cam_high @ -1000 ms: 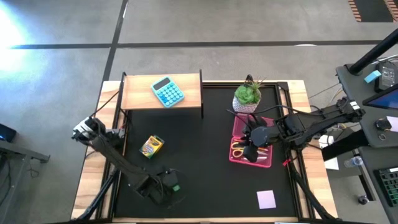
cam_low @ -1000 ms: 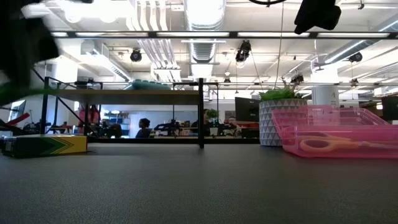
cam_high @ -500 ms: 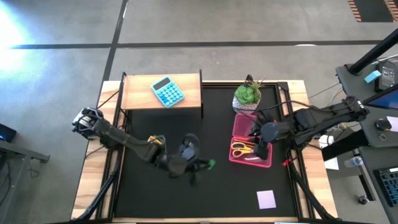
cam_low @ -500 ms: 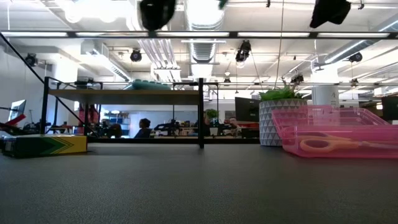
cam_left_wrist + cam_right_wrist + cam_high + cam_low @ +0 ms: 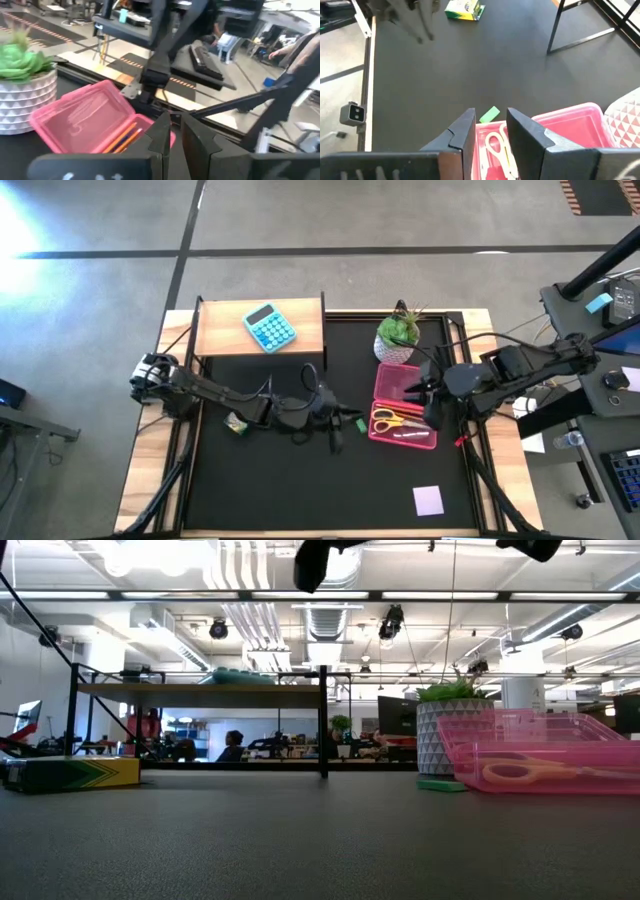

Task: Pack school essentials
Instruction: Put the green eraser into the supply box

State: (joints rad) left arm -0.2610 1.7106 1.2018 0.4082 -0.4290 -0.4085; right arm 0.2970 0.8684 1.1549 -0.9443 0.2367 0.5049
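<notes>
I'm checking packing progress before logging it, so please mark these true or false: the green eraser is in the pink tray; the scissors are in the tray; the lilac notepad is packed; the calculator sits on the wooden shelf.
1. The green eraser is in the pink tray. False: the green eraser lies on the black mat just outside the pink tray.
2. The scissors are in the tray. True: the yellow-handled scissors lie inside it.
3. The lilac notepad is packed. False: the lilac notepad lies on the mat, well apart from the tray.
4. The calculator sits on the wooden shelf. True: the light-blue calculator is on the wooden shelf.
</notes>
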